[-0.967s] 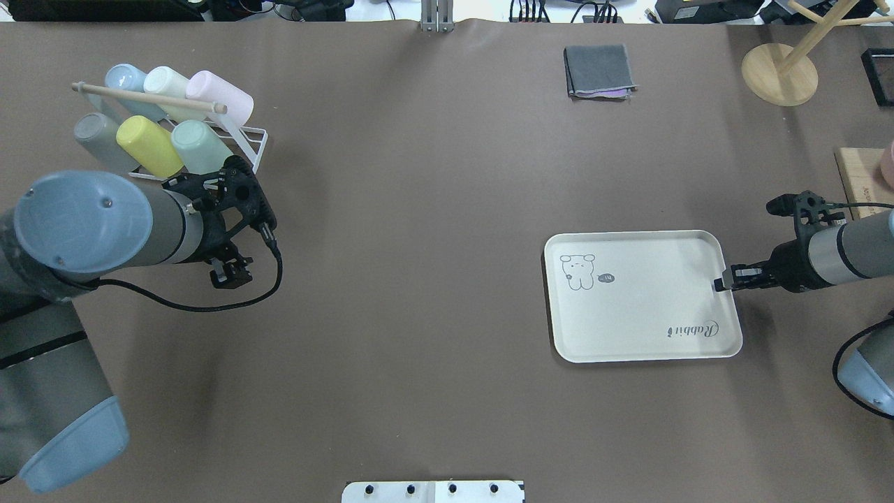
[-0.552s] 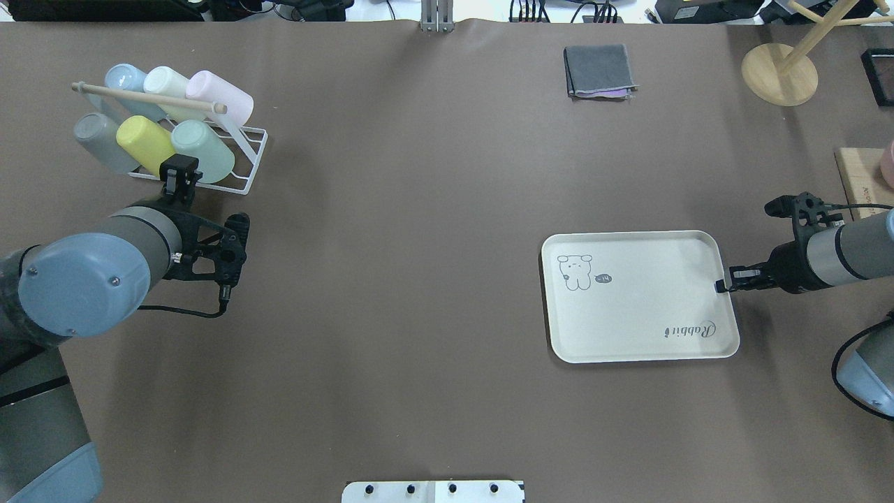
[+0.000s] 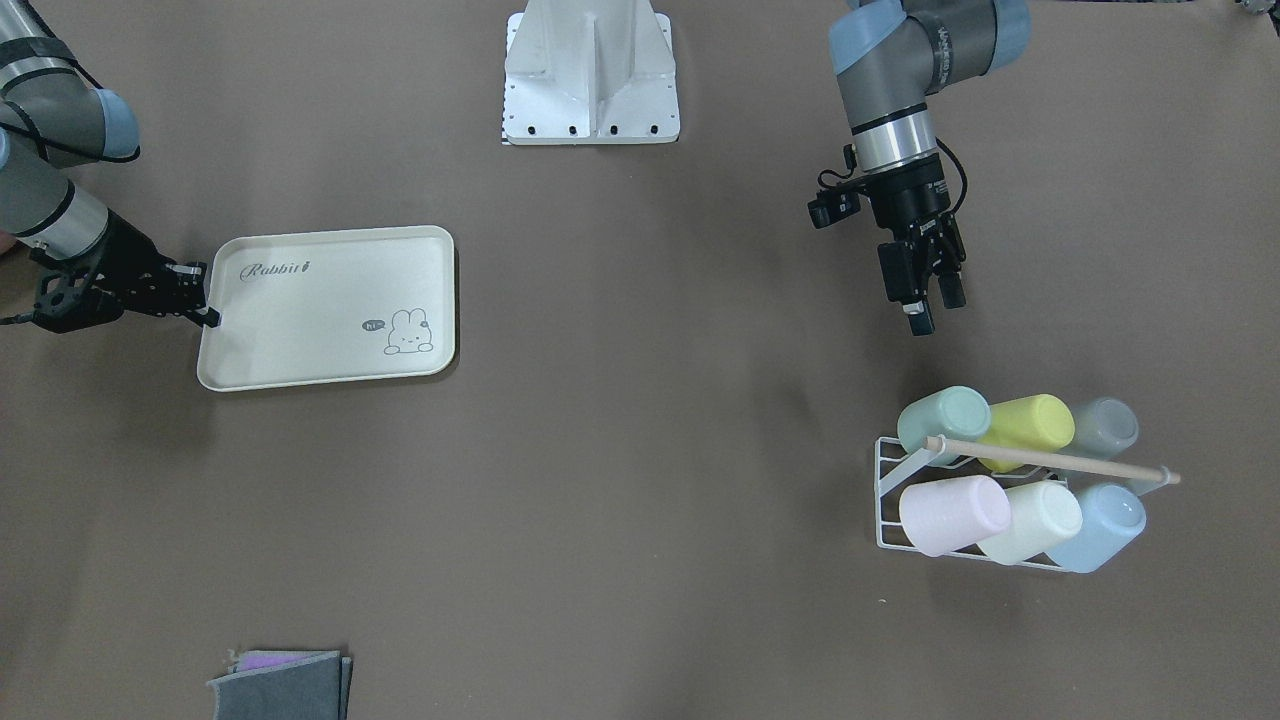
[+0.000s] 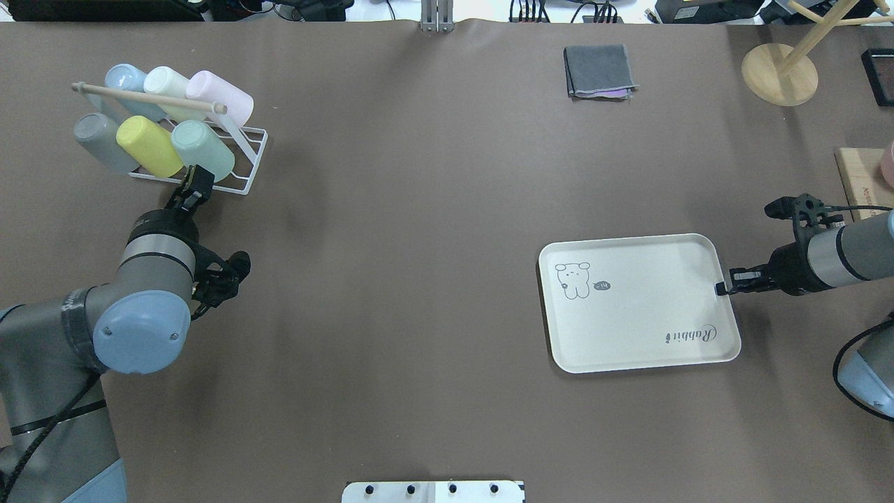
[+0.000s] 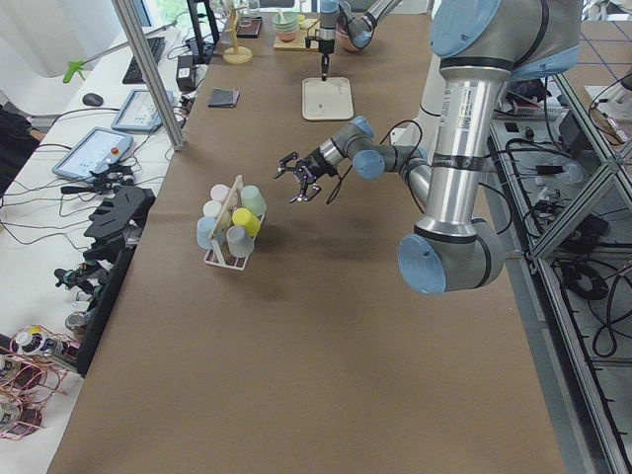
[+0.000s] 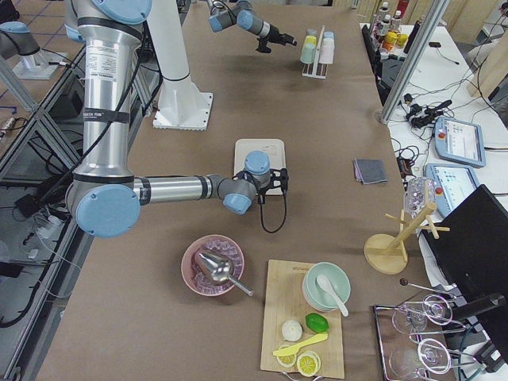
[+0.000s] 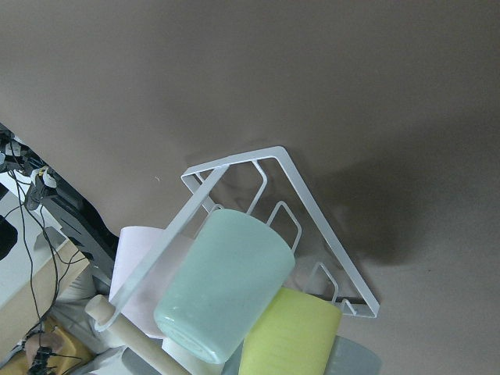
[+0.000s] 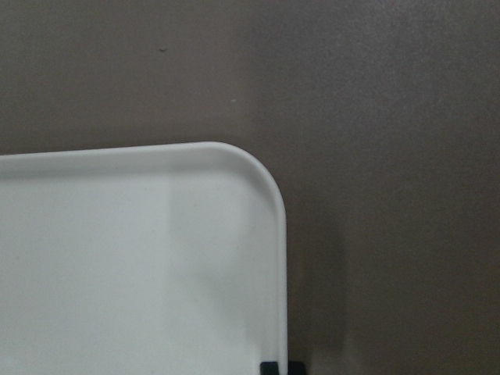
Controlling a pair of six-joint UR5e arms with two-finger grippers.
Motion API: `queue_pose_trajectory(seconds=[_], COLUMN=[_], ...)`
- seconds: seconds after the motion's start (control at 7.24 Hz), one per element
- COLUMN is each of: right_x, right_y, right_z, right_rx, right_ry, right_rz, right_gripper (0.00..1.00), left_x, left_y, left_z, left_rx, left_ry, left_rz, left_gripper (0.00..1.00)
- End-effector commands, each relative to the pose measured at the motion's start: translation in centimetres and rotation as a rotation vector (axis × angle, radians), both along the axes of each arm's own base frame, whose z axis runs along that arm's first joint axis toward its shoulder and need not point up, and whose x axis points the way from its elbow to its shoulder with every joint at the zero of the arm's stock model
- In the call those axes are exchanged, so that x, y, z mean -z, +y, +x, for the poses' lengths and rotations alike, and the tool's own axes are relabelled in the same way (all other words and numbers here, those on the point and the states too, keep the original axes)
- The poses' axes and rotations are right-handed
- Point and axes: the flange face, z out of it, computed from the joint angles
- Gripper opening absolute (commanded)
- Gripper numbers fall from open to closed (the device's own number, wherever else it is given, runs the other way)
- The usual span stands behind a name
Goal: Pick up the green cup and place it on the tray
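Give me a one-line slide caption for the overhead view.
Left tool hovers near the green cup in the wire rack; right tool pinches the edge of the tray.

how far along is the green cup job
Nothing done yet: the green cup lies in the rack. In hand: the open left gripper points at it, not touching; the right gripper pinches the rim of the bare tray. Left: grasp, lift out, carry across, set on the tray.

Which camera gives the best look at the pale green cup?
The left wrist camera: the green cup looms large, close up. Overhead and front-facing views show it small in the rack; the side views, tiny; right wrist, nothing.
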Motion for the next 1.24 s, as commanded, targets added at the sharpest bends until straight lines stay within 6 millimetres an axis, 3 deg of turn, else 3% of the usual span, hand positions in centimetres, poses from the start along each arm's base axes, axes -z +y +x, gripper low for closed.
queue_pose_trajectory(seconds=[0.0,0.14,0.28,0.55,0.69,0.83,1.1], right_x=[0.9,2.0,5.6,19.3,25.0,27.0,28.1], right_y=[0.0,-0.1,-1.2,-6.0,-7.8,-7.7,-6.3], right_z=[-0.2,-0.4,-1.4,-6.0,-9.0,-11.2,-14.8], right_rx=[0.021,0.015,0.013,0.012,0.016,0.014,0.008], right_ry=[-0.023,-0.029,-0.017,0.03,0.06,0.079,0.106], right_rz=[-0.004,-0.02,-0.036,-0.086,-0.099,-0.072,-0.006], right_gripper=[0.0,0.0,0.0,0.0,0.0,0.0,0.0], left_x=[-0.2,-0.7,-1.8,-2.9,-2.8,-1.7,-2.6], left_y=[0.5,0.4,0.1,-0.4,-1.1,-1.7,-2.3], left_z=[0.8,1.3,2.0,3.2,5.0,6.1,6.4], left_rx=[-0.044,-0.057,-0.051,-0.043,-0.054,-0.052,-0.025], left_ry=[-0.18,-0.218,-0.248,-0.287,-0.31,-0.299,-0.362], left_rz=[0.107,0.11,0.111,0.117,0.118,0.123,0.153], left_gripper=[0.99,0.99,0.99,0.99,0.99,0.99,0.99])
